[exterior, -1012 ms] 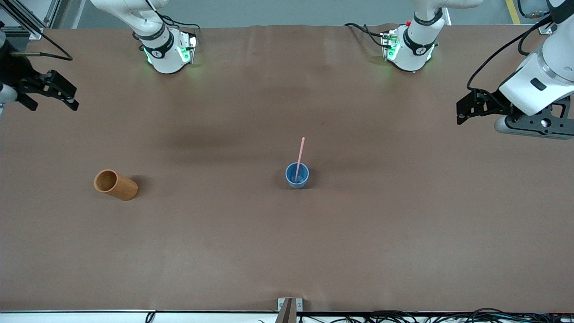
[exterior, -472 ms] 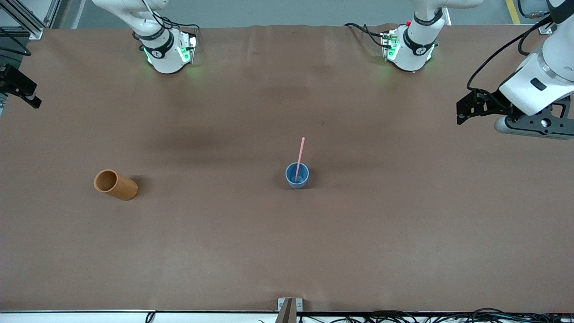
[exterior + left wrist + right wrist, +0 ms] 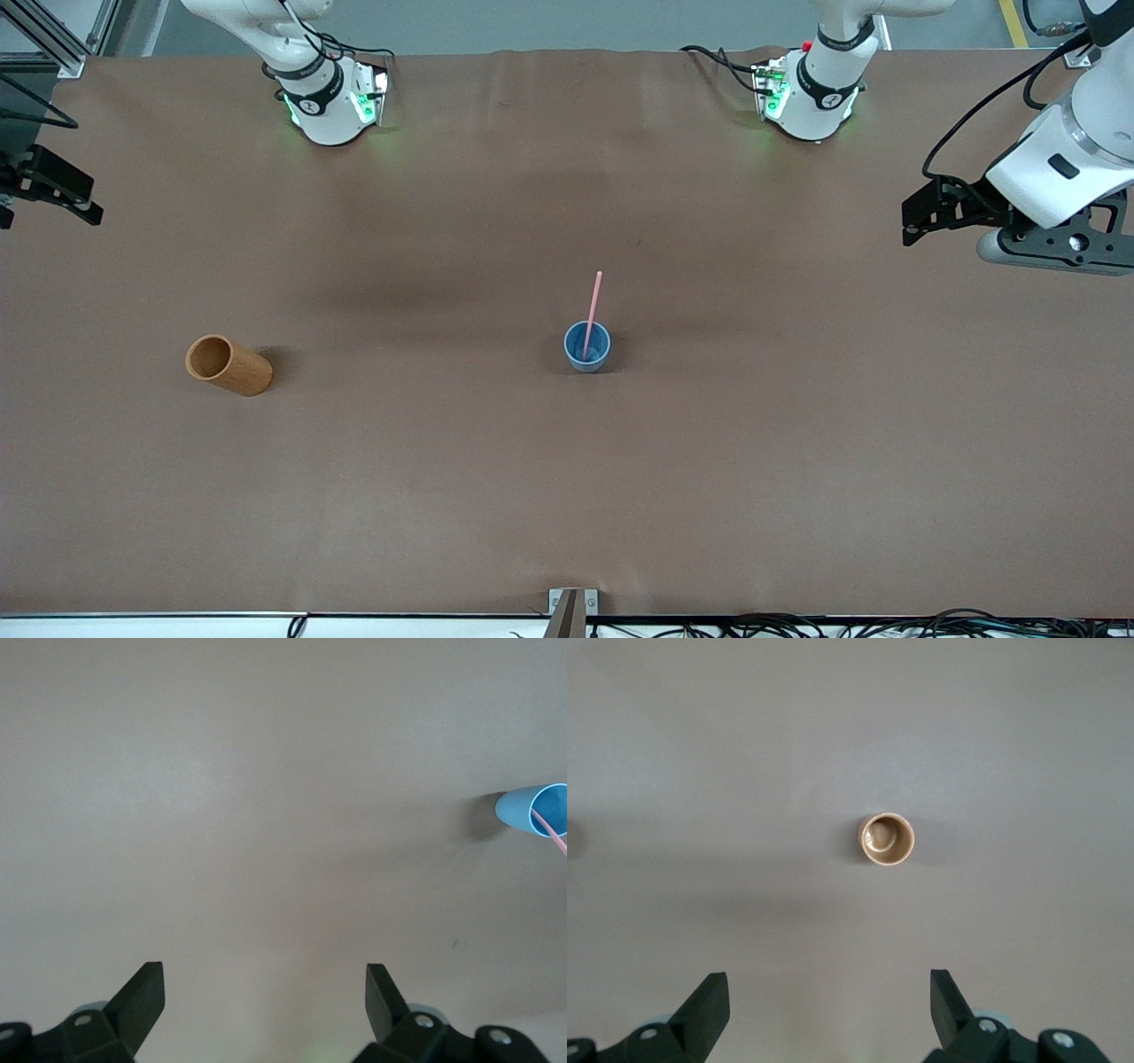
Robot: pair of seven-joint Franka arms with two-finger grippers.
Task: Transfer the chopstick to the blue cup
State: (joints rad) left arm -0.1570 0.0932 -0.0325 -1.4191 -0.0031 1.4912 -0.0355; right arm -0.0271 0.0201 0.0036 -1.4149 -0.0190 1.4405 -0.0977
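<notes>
At the centre of the front view stands the blue cup (image 3: 586,346), upright on the brown table (image 3: 567,496). The chopstick (image 3: 594,304) is already in it: its lower end rests inside the cup and its pale-pink shaft leans over the rim toward the top of the frame. So you can judge the transfer done.

Should you need to handle the chopstick again, expect it to be light, stiff and rather slippery (a thin smooth rod). Take it on the bare shaft above the rim, pinching across its width. The cup looks light too and may tip if the stick is dragged sideways.

At the right edge of the frame the left gripper (image 3: 921,217) hangs over the table, fingers apart and holding nothing. At the left edge the right gripper (image 3: 53,190) hangs likewise, fingers spread and empty. The left arm waits; the right is still moving.

In the lower left of the frame stands an orange-brown cup (image 3: 228,364), well apart from the blue one.
</notes>
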